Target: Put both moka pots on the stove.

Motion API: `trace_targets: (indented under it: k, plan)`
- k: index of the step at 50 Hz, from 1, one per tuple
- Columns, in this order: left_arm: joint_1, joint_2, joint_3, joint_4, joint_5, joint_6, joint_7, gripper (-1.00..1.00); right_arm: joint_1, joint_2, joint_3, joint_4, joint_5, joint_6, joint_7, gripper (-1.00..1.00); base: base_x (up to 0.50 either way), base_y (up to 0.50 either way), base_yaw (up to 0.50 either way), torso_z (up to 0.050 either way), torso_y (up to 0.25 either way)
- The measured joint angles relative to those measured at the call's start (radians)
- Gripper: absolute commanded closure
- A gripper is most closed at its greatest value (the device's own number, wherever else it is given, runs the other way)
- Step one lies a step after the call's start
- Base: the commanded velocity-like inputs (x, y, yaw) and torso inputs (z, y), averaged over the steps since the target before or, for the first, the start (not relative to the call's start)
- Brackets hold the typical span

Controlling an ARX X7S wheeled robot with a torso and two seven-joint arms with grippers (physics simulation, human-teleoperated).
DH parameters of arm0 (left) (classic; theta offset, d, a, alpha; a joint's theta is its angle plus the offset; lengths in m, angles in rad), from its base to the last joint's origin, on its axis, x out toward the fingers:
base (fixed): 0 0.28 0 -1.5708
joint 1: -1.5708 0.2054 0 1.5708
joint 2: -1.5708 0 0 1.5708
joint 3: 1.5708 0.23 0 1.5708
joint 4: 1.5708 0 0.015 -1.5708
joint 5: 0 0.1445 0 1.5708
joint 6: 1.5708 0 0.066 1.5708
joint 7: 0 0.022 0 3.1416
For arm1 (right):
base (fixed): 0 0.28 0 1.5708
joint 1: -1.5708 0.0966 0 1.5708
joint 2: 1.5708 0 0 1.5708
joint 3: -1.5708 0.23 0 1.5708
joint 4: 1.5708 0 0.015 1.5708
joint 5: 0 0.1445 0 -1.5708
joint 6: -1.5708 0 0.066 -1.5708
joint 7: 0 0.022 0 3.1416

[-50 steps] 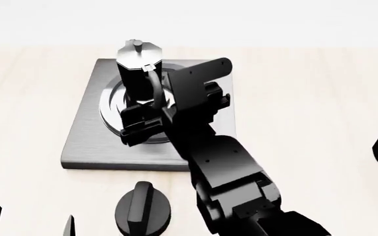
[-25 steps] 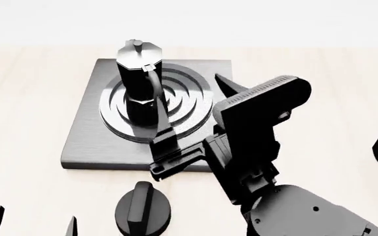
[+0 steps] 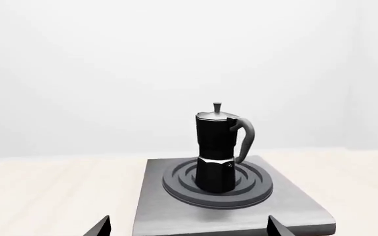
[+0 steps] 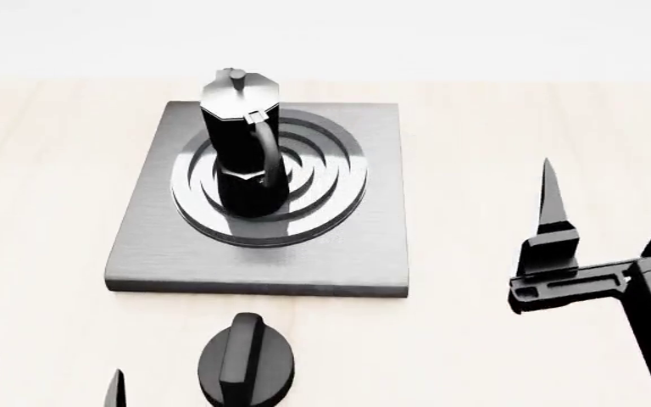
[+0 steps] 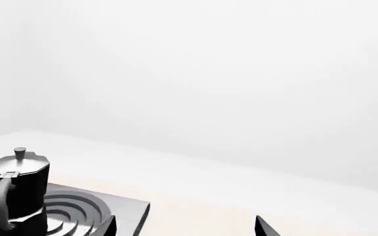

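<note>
One moka pot (image 4: pixel 242 144) upright on stove (image 4: pixel 156 246) burner, upper left of frame. Right gripper (image 4: pixel 614 191) empty, fingers apart, at right edge (second pot unseen); left gripper (image 4: pixel 48 388) also apart.

Cut by the head view's edge — left gripper (image 4: pixel 48 388), only its tips showing.

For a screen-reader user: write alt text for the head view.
One moka pot stands upright on the stove burner, on a pale table. The right gripper, open and empty, hangs off to the right; a black knob sits nearer.
</note>
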Motion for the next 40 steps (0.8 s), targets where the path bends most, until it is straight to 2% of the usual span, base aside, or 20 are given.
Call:
trace_targets:
  k: [11, 40]
  plan:
    - [-0.002, -0.001, -0.006, 0.001, 0.001, 0.004, -0.010, -1.00, 0.036, 0.097, 0.020, 0.073, 0.063, 0.079, -0.044, -1.00, 0.00, 0.00, 0.00, 0.000, 0.000]
    - [-0.015, 0.013, -0.017, -0.024, -0.012, 0.013, -0.032, -1.00, 0.084, 0.069, 0.040, 0.314, 0.177, 0.253, -0.122, -1.00, 0.00, 0.00, 0.00, 0.000, 0.000]
